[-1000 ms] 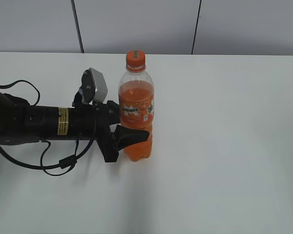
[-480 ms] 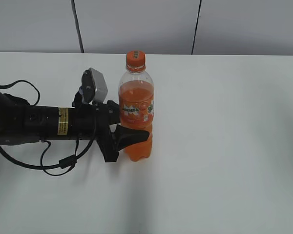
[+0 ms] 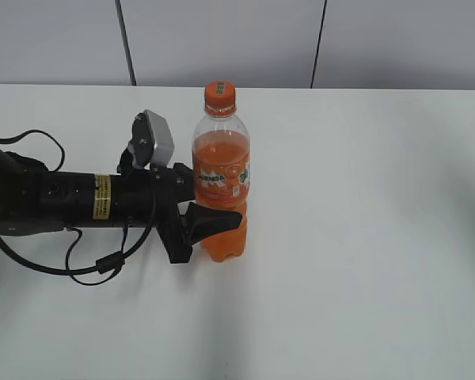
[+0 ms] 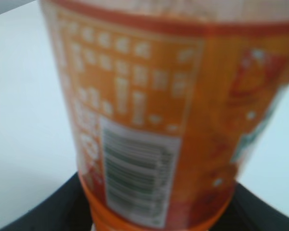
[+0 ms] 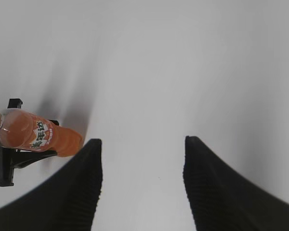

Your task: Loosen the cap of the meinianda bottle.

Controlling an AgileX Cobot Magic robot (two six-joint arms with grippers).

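Note:
The meinianda bottle (image 3: 220,184) stands upright on the white table, filled with orange drink, its orange cap (image 3: 219,95) on top. My left gripper (image 3: 214,215) reaches in from the left and is shut on the bottle's lower body; in the left wrist view the label (image 4: 144,120) fills the frame, with black jaws at both bottom corners. My right gripper (image 5: 142,163) is open and empty above the table, away from the bottle (image 5: 36,134), which shows at the far left of the right wrist view. The right arm is out of the exterior view.
The white table (image 3: 364,237) spreads to the right and front of the bottle. The left arm and its loose black cables (image 3: 95,265) lie across the table's left side. A grey panelled wall (image 3: 222,39) rises behind the table's back edge.

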